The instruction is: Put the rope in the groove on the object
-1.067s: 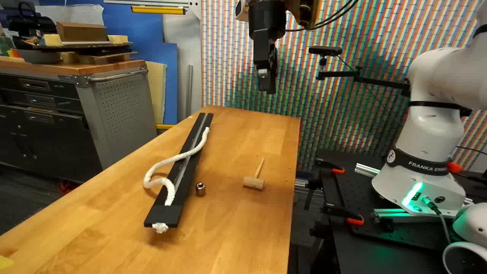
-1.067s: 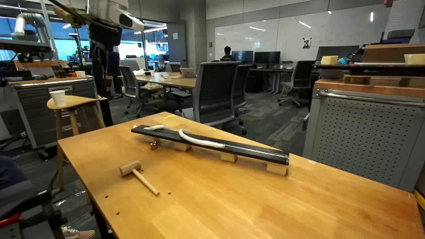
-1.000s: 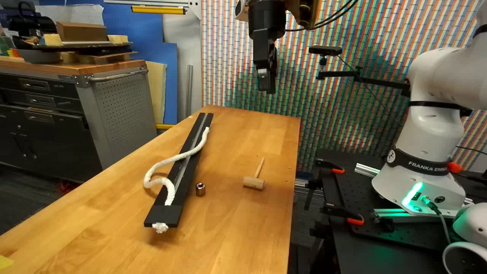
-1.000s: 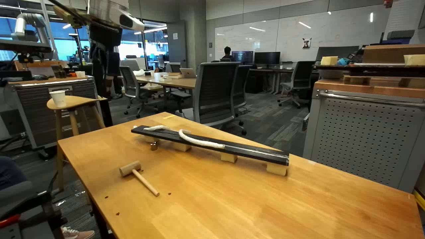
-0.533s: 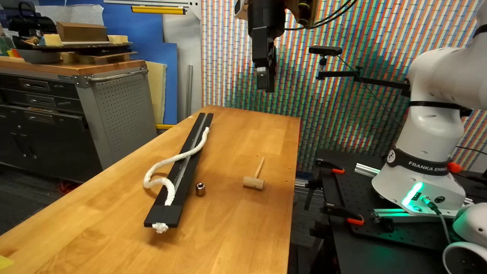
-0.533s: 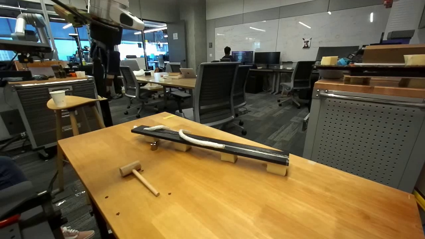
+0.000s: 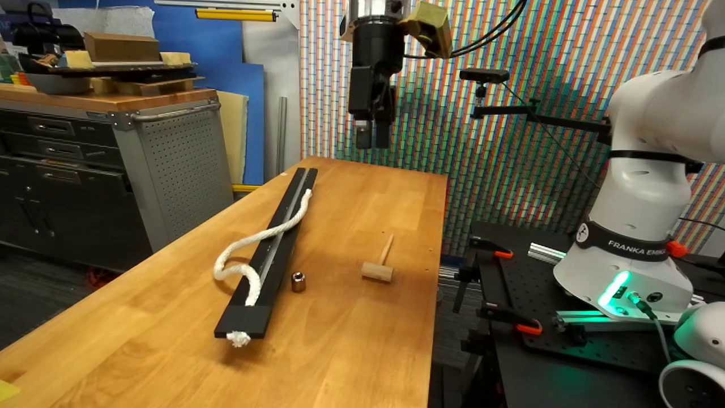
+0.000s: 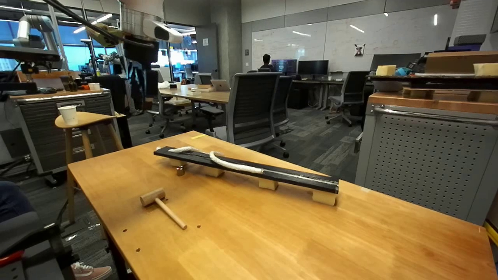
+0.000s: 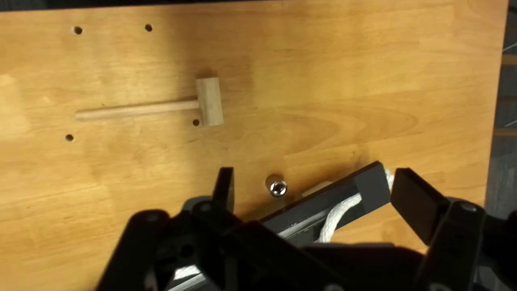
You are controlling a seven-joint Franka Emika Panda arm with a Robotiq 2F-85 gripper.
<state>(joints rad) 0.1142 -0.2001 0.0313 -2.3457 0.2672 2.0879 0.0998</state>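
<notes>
The black bar lies raised on blocks along the table, with the groove running down its top. The white rope passes under a cover at the bar's near end, where a frayed tip sticks out. Its middle bows off one long side, then it crosses the groove and its loose end lies by the opposite edge. The rope and bar also show in an exterior view. My gripper is high above the table, open and empty. In the wrist view the gripper hides part of the rope and bar.
A wooden mallet lies on the table. A small metal socket stands close beside the bar; it also shows in the wrist view. Yellow blocks prop the bar. A grey cabinet stands beyond the table edge.
My gripper has moved left and a little down in an exterior view, and to the right and down in an exterior view facing the room. The rope, bar, mallet and socket have not moved.
</notes>
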